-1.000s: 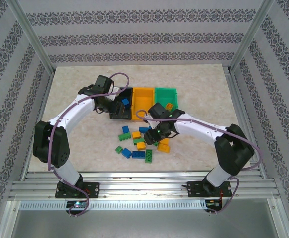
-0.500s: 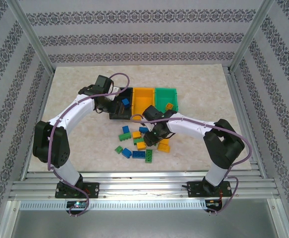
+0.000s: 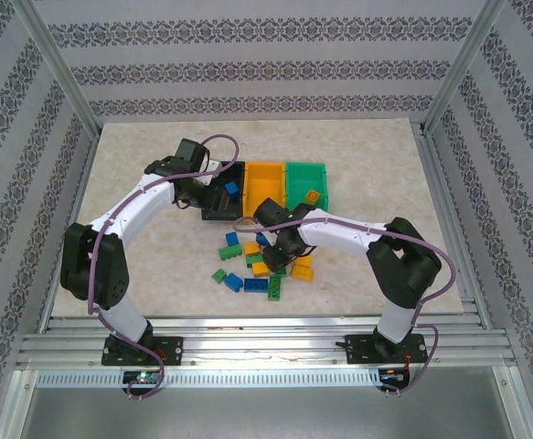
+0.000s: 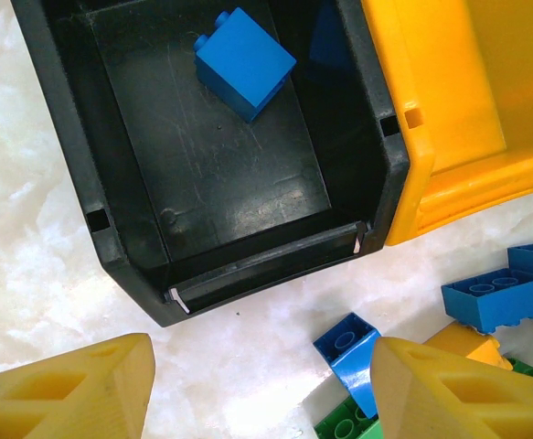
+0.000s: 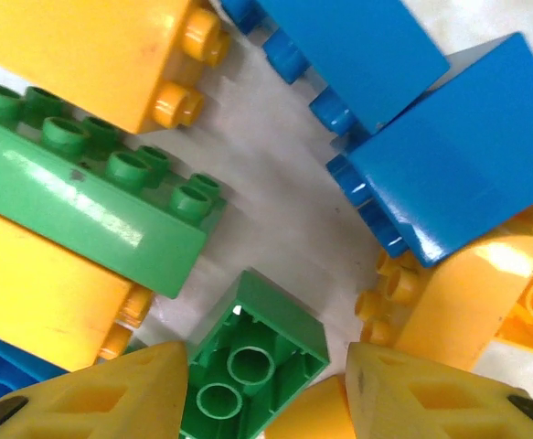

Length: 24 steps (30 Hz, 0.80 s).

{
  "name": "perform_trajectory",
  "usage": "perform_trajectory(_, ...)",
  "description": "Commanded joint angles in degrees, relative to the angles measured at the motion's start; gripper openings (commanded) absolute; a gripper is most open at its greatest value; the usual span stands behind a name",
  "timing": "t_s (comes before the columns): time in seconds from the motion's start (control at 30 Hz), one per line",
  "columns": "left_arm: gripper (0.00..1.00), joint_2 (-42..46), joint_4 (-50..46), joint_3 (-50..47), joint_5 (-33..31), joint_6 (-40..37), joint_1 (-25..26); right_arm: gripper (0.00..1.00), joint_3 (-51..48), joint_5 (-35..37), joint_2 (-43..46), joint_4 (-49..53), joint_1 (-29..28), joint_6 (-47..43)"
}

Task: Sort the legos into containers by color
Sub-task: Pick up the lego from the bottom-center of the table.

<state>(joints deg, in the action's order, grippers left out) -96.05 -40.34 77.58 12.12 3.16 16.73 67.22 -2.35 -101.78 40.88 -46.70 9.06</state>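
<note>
A loose pile of blue, green and orange legos (image 3: pixel 255 265) lies on the table in front of the containers. The black bin (image 3: pixel 207 216) holds one blue brick (image 4: pixel 245 62). To its right stand the orange bin (image 3: pixel 264 186) and the green bin (image 3: pixel 304 174), which has an orange brick (image 3: pixel 312 196) in it. My left gripper (image 4: pixel 261 393) hangs open and empty just in front of the black bin (image 4: pixel 138 274). My right gripper (image 5: pixel 266 398) is down in the pile, open, and straddles an upturned green brick (image 5: pixel 252 361). Its left finger (image 5: pixel 111 393) touches that brick.
Around the right gripper lie a long green brick (image 5: pixel 83 201), orange bricks (image 5: pixel 56 274) and blue bricks (image 5: pixel 449 174), all close together. A blue brick (image 4: pixel 348 357) lies by the left gripper's right finger (image 4: pixel 458 389). Aluminium frame posts and patterned walls ring the table (image 3: pixel 376 165).
The right gripper has moved lower into the pile, its elbow swinging inward, and its jaws have narrowed slightly. The left arm has not moved.
</note>
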Motion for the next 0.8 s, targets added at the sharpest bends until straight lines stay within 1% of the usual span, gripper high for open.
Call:
perform_trajectory(0.0, 0.64, 1.48, -1.28, 0.2, -0.68, -1.05, -0.6, 0.5, -2.43, -1.6, -0.49, 1.63, -1.28, 1.78)
perform_trajectory(0.13, 0.64, 1.48, -1.32, 0.22, -0.15, -0.98, -0.6, 0.5, -3.8, -1.6, 1.22, 0.53, -1.94, 5.08)
perform_trajectory(0.23, 0.64, 1.65, -1.27, 0.26, 0.03, -0.96, -0.61, 0.5, -3.93, 0.38, 0.75, 0.34, -2.21, 7.09)
perform_trajectory(0.33, 0.64, 1.83, -1.23, 0.2, 0.07, -0.96, -0.6, 0.51, -3.46, 0.87, -0.26, 0.43, -2.58, 8.6)
perform_trajectory(0.47, 0.64, 1.97, -1.21, 0.11, 0.08, -0.96, -0.62, 0.57, -1.91, 1.58, -0.81, 1.67, -2.94, 10.6)
perform_trajectory(0.67, 0.64, 2.18, -1.19, 0.16, 0.33, -0.96, -0.64, 0.56, -1.0, 3.59, 1.56, 1.55, -2.97, 15.99)
perform_trajectory(0.77, 0.64, 2.27, -1.24, 0.11, 0.54, -0.97, -0.65, 0.55, -0.34, 4.74, 0.87, 2.6, -3.05, 17.03)
